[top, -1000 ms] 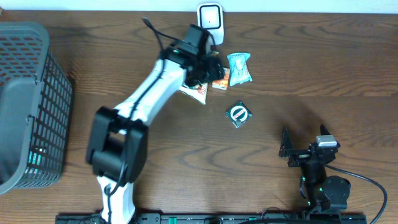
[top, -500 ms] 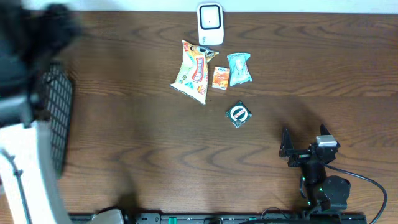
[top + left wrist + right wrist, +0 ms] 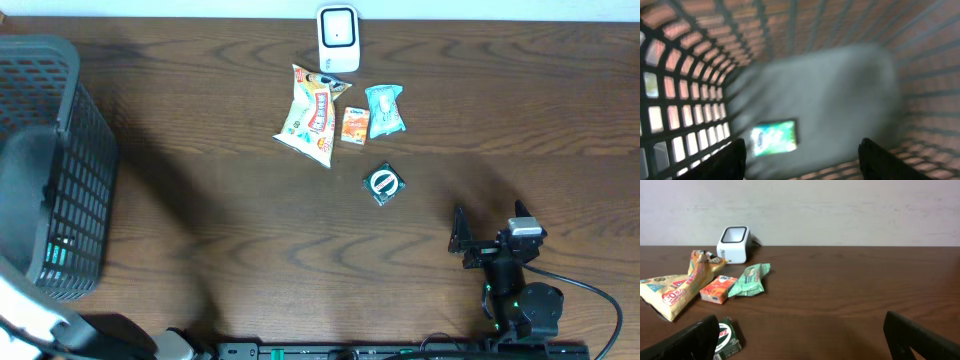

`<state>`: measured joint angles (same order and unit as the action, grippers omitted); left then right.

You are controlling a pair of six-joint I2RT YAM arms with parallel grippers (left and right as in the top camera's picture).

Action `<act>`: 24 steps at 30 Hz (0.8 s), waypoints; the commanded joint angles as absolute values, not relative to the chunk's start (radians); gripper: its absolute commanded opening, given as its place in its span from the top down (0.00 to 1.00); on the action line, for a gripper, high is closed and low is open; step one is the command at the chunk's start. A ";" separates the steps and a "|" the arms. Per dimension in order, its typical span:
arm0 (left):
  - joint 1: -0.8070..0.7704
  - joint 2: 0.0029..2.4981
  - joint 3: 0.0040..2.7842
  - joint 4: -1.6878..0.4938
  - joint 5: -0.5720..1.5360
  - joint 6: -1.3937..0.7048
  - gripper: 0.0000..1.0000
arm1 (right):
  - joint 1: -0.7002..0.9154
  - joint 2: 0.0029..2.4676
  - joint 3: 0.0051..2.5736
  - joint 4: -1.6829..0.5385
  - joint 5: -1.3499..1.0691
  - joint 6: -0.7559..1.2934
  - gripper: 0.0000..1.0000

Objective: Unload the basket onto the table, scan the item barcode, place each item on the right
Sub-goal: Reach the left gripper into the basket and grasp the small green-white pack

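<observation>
Four packets lie on the table (image 3: 200, 220) in the overhead view, all ahead and to the left of the right gripper (image 3: 488, 243). The black packet (image 3: 383, 183) is nearest it. Farther on are the orange packet (image 3: 354, 124) and teal packet (image 3: 385, 108), side by side, with the chips bag (image 3: 310, 115) to their left. The scanner (image 3: 338, 27) is farthest ahead. The basket (image 3: 60, 100) stands well apart to the left. Only a scrap of the left arm (image 3: 20, 330) shows, and its gripper cannot be made out here.

The left wrist view is blurred. The left gripper (image 3: 802, 165) hangs inside the basket, fingers (image 3: 732, 160) spread with nothing between them. A green packet (image 3: 774, 137) lies flat on the basket floor below, nearer the left finger.

In the right wrist view the right gripper's jaws stand wide and empty. The black packet (image 3: 726, 337) sits just beside its left finger (image 3: 695, 340). The orange packet, teal packet and chips bag lie farther ahead on the left, and the scanner (image 3: 734, 244) is beyond them.
</observation>
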<state>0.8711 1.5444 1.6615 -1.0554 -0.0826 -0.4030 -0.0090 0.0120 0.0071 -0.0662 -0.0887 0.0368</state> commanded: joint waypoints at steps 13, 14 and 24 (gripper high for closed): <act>0.908 1.964 1.641 -1.261 -0.017 -0.054 0.21 | -0.012 0.007 0.006 -0.071 -0.084 0.025 0.01; 0.908 1.984 1.640 -1.264 -0.008 -0.061 0.21 | -0.012 0.007 0.006 -0.071 -0.084 0.025 0.01; 0.906 2.121 1.640 -1.275 -0.008 -0.159 0.30 | -0.012 0.007 0.006 -0.071 -0.084 0.025 0.01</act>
